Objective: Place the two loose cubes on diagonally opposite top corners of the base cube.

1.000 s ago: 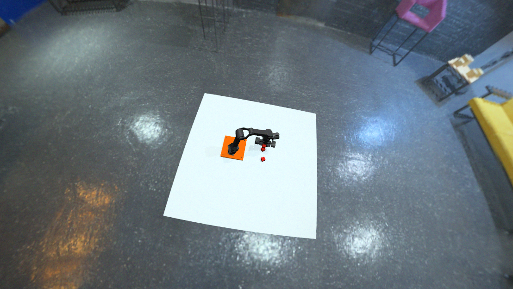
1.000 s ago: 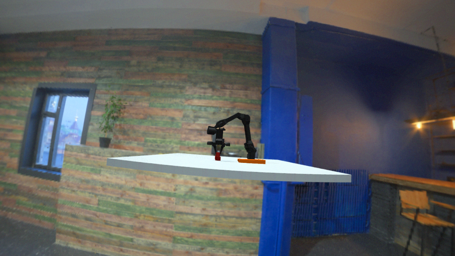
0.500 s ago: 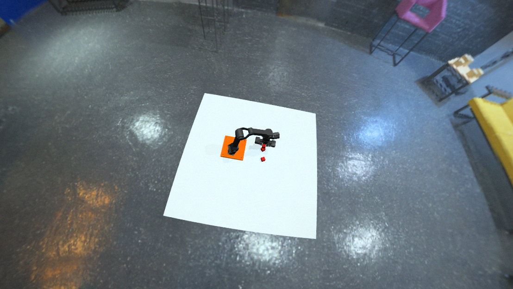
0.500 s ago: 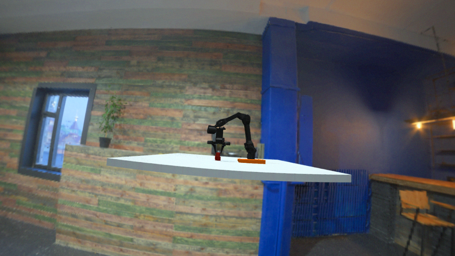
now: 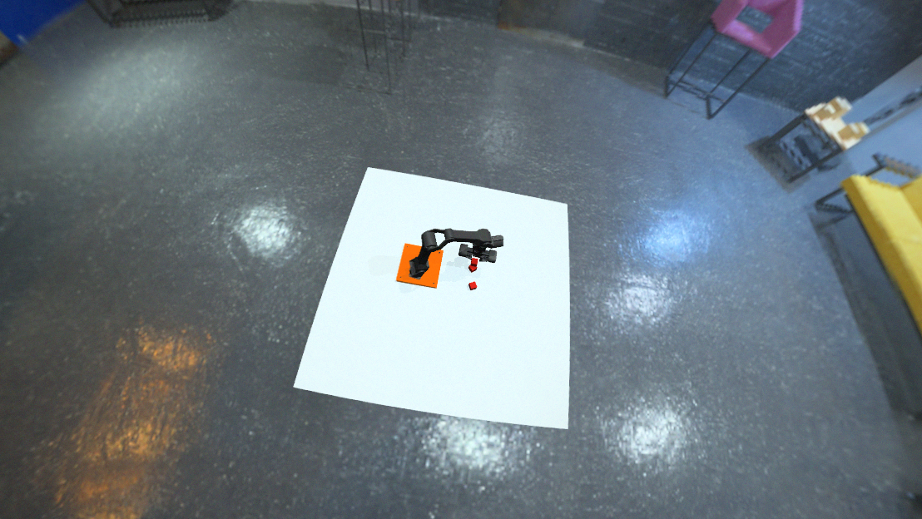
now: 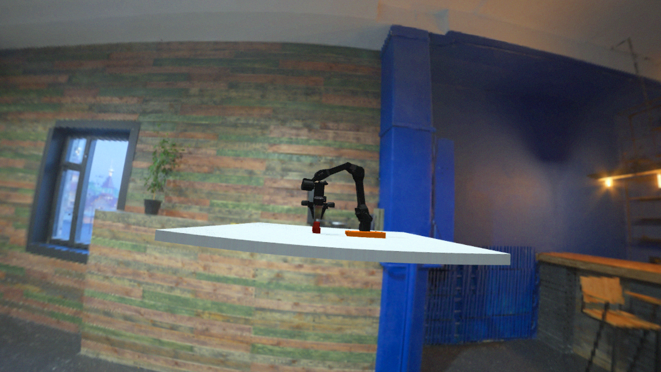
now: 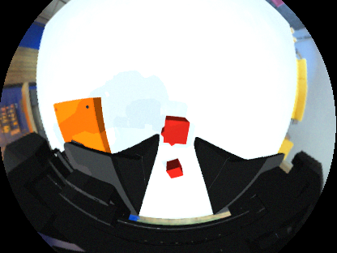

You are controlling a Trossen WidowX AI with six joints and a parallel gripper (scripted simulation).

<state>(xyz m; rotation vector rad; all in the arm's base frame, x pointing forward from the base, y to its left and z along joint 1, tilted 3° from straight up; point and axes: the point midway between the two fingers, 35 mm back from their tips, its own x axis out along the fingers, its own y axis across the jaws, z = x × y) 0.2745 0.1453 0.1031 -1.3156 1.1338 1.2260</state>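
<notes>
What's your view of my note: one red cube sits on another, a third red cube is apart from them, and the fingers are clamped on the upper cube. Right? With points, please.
Not quite: the fingers [image 6: 323, 212] stand open around the upper cube [image 5: 473, 261] [image 6: 316, 224] [image 7: 177, 130]; the wrist view shows it. The rest holds.

One red cube [image 5: 473, 261] [image 7: 177, 130] atop another, third red cube [image 5: 473, 285] [image 7: 174, 169] apart on white tabletop.

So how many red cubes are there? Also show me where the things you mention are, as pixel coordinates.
3. One cube [image 5: 473, 261] [image 7: 177, 130] sits on top of another [image 5: 473, 268] [image 7: 163, 131], which is mostly covered in the wrist view. The third [image 5: 473, 285] [image 7: 176, 171] lies apart on the white table top [image 5: 418, 348] [image 6: 333, 243] [image 7: 170, 49].
</notes>
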